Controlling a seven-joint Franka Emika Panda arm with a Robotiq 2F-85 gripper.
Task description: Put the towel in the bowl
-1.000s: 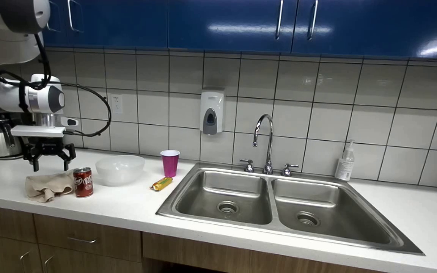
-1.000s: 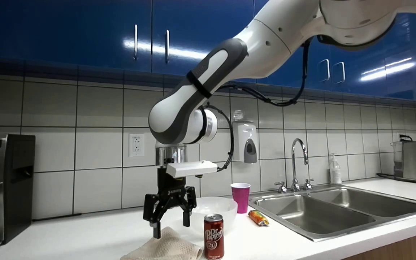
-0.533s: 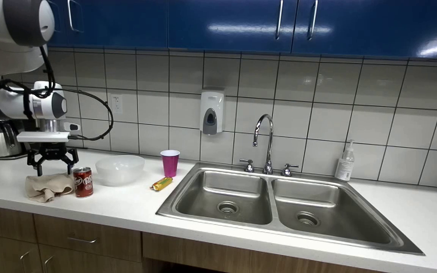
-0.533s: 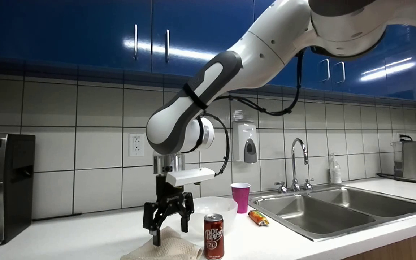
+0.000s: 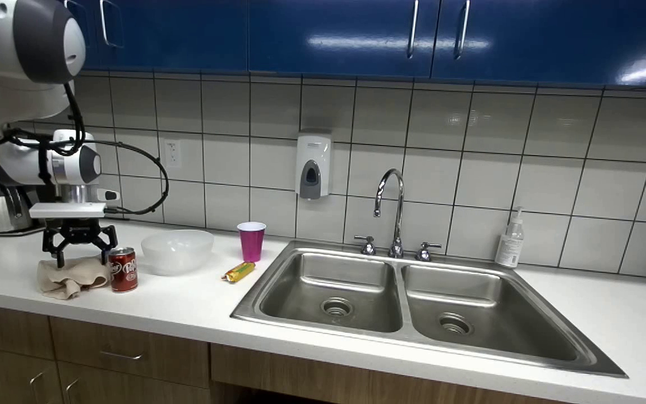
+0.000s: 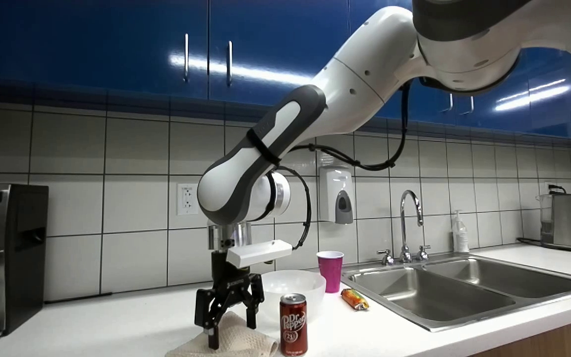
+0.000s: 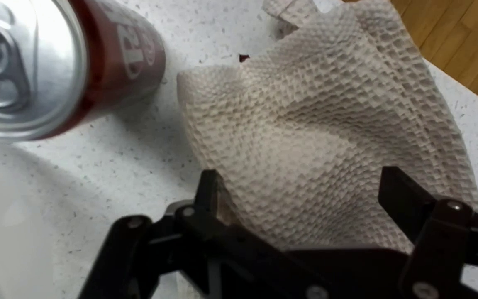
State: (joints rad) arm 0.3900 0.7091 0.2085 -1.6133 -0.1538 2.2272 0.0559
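The beige waffle-textured towel point(image 5: 73, 276) lies crumpled on the counter; it also shows in an exterior view point(image 6: 240, 342) and fills much of the wrist view point(image 7: 326, 116). The translucent white bowl point(image 5: 177, 252) stands behind the soda can in an exterior view point(image 6: 298, 287); its edge shows at the lower left of the wrist view point(image 7: 10, 232). My gripper point(image 5: 82, 262) points down with its fingers apart, low over the towel, in both exterior views point(image 6: 232, 335). In the wrist view point(image 7: 300, 178) the towel lies between and beneath the open fingertips. Whether they touch it, I cannot tell.
A red soda can point(image 5: 123, 270) stands right beside the towel, close to the gripper, also in the wrist view point(image 7: 135, 54). A magenta cup point(image 5: 252, 242) and a yellow wrapped snack point(image 5: 239, 272) are beyond the bowl. A double sink point(image 5: 405, 303) is farther along the counter.
My gripper has moved down to the towel, shifting slightly toward the can in an exterior view. Its fingers stay open. The towel, bowl and can have not moved.
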